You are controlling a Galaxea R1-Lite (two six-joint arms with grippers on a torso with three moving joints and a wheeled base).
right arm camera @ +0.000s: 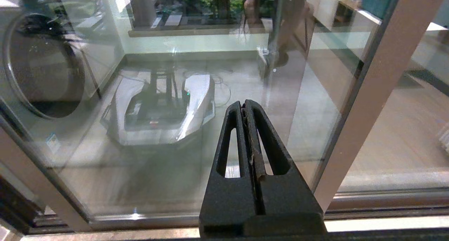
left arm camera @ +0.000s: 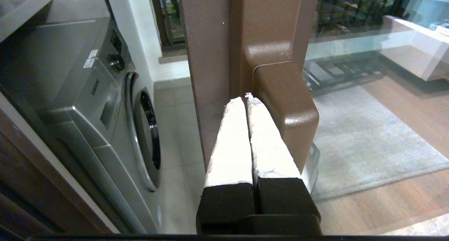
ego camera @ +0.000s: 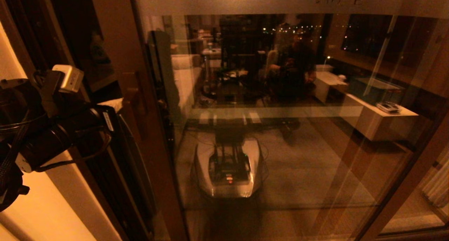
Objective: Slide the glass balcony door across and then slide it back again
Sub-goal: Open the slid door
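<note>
Pressing its closed, empty left gripper (left arm camera: 245,99) into the corner between stile and brown pull handle (left arm camera: 286,107), the robot is pushing on the glass balcony door (ego camera: 280,128), which fills the view ahead. Which slide this is, I cannot tell. The right gripper (right arm camera: 244,106) hovers pinched shut, empty, near the glass.

Head camera looks down; both wrist cameras closely face the glass balcony door (ego camera: 280,111).
</note>
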